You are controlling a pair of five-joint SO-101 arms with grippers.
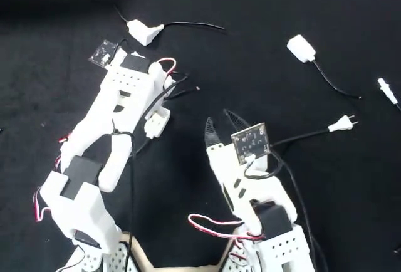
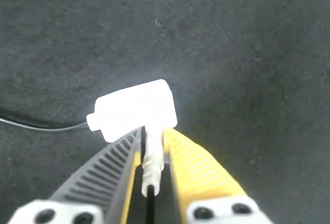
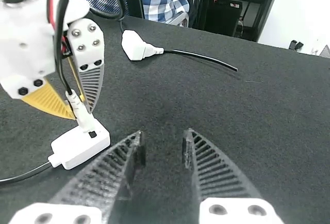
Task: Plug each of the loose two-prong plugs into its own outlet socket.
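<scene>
A plug [image 2: 152, 164] is pinched by the left end effector [image 2: 152, 133], upright atop a white outlet socket [image 2: 135, 109] on the black table [image 2: 247, 53]. The right end effector [image 3: 161, 154] is held spread nearby; a loose two-prong plug [image 1: 343, 122] lies well apart from both

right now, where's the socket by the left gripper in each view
High view: socket left of centre, at the left gripper.
Left wrist view: socket just past the left gripper.
Right wrist view: socket beside the open right gripper.
Shared landmark: the left gripper, shut on a plug touching the socket.
</scene>
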